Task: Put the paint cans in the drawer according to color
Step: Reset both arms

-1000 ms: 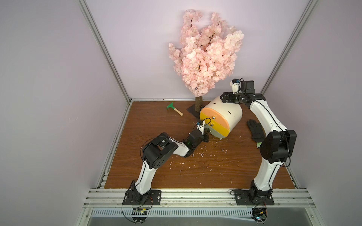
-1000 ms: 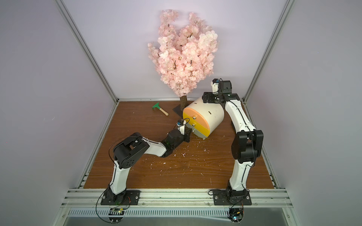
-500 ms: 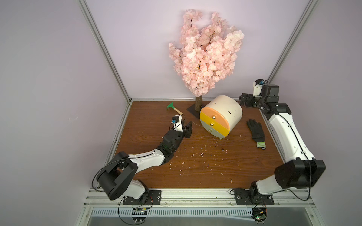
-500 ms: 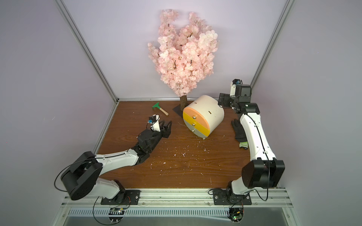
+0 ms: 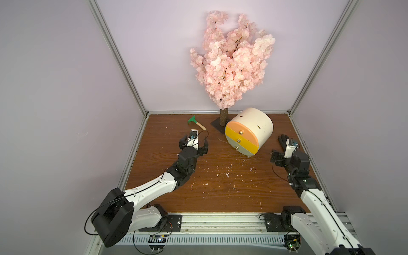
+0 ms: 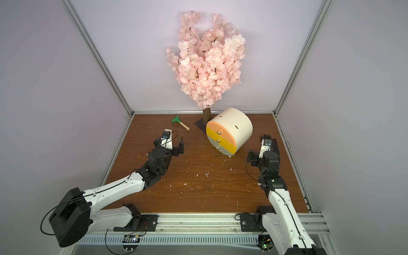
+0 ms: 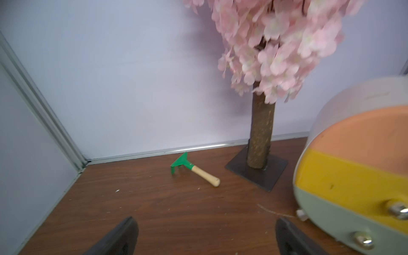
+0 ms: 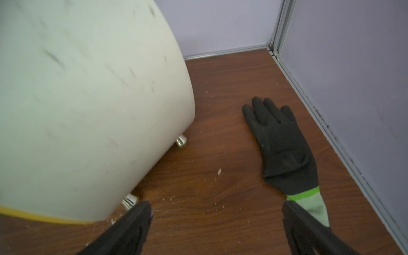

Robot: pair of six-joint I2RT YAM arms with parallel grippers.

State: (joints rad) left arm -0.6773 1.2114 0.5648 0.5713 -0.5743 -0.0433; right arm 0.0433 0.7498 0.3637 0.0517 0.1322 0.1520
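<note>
Relation of the two pincers to the drawer cabinet (image 5: 249,130). The cabinet stands toward the rear of the tabletop (image 5: 220,187), just beside the base plate of the blossom tree (image 5: 231,66). All three fronts, peach, yellow and grey, are seen flush and closed. No paint cans are visible in any view; whether they lie inside the closed drawers cannot be told.

The long axis of the drum is laid obliquely, so that the flat front is turned toward the robot's left and near side. The three knobs (image 5: 238,140) are stacked in one sloping column on that face.

The left pincer (image 5: 194,144) is held with its jaws spread wide and nothing between them. It is set on the front-face side, well apart from the knobs; in its wrist view the cabinet front lies off to one side, with the toy rake (image 7: 192,169) ahead.

The right pincer (image 8: 216,212) is likewise spread and empty. It is placed near the cabinet's curved side wall, between that wall and a black glove (image 8: 280,150), and no knob is shown in its wrist view.

The left arm is therefore judged better placed for any pull on a knob.
</note>
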